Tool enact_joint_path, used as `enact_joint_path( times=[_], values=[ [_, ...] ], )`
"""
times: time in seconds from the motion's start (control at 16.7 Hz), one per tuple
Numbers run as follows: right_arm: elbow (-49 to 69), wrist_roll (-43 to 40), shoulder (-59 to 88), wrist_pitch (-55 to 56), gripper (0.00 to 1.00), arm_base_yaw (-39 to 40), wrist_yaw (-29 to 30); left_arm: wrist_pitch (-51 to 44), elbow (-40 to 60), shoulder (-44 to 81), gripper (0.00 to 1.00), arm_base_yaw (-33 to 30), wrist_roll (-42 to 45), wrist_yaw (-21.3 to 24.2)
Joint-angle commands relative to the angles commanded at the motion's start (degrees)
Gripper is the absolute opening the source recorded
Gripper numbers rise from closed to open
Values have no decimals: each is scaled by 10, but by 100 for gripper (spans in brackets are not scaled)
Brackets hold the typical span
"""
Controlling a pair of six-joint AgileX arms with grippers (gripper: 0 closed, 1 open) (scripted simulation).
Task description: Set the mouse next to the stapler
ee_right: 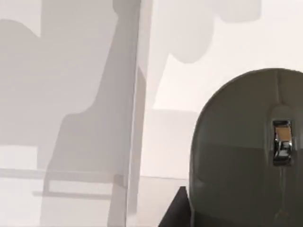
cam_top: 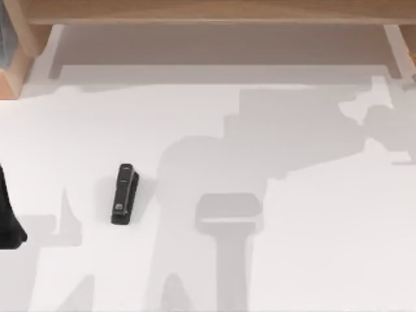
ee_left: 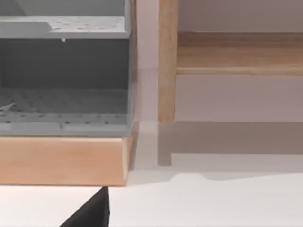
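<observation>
The slim black stapler (cam_top: 124, 194) lies on the white table left of centre, its length running front to back. The dark grey mouse (ee_right: 246, 151), with a chrome scroll wheel (ee_right: 282, 142), hangs close under the right wrist camera, well above the table. My right gripper (ee_right: 236, 218) is shut on it, and one dark finger (ee_right: 174, 212) shows beside its edge. My left arm (cam_top: 8, 218) is parked at the table's left edge, apart from the stapler.
A wooden shelf frame (cam_top: 208, 13) runs along the back of the table. A grey perforated rack (ee_left: 61, 94) on a wooden base (ee_left: 61, 161) stands at the back left beside a wooden post (ee_left: 166, 61). Arm shadows fall across the table's middle.
</observation>
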Motion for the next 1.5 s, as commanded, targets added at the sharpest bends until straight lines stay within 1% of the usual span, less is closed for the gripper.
enact_joint_path(
  times=[0.18,0.42,0.72,0.96,1.14,1.26,1.5],
  values=[
    [-26,91,-39,-16,0,70,7,0,0,0,100,0,0,0],
    [-58,231,-46,-7,0,189,17,0,0,0,100,0,0,0],
    [-89,412,-3,39,0,357,31,0,0,0,100,0,0,0],
    [-105,539,50,85,0,480,43,0,0,0,100,0,0,0],
    [-112,612,88,116,0,552,50,0,0,0,100,0,0,0],
    [-115,646,107,132,0,586,53,0,0,0,100,0,0,0],
    [-117,669,122,144,0,610,56,0,0,0,100,0,0,0]
  ],
)
